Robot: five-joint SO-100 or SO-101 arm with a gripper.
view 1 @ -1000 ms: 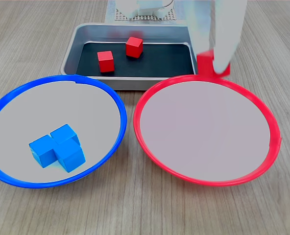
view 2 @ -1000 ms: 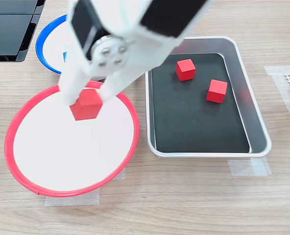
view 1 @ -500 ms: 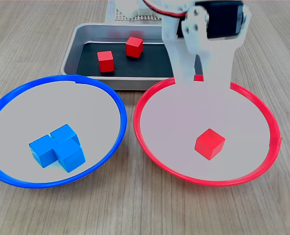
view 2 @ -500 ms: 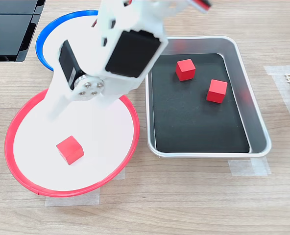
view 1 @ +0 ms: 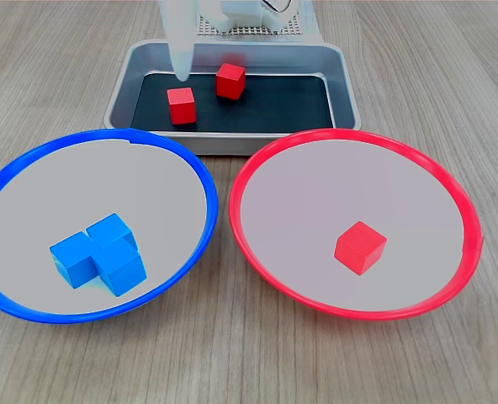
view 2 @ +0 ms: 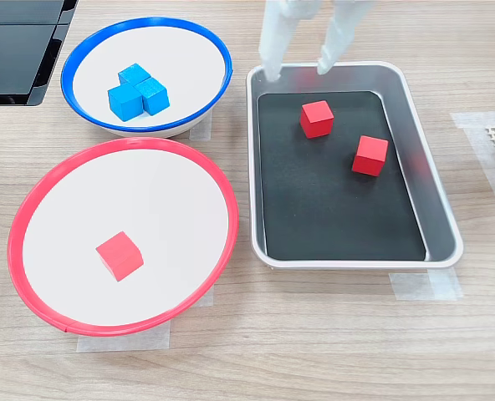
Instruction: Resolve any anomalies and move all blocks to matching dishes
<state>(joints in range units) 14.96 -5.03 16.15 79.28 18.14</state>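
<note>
Arm (view 2: 302, 25) cropped by top edge

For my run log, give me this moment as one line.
gripper: open, empty, over tray's far edge | red-rimmed dish: one red block | tray: two red blocks | blue-rimmed dish: three blue blocks

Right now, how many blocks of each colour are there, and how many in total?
Red blocks: 3, one in the red-rimmed dish and two in the silver tray.
Blue blocks: 3, clustered in the blue-rimmed dish.
Total: 6 blocks.
</note>
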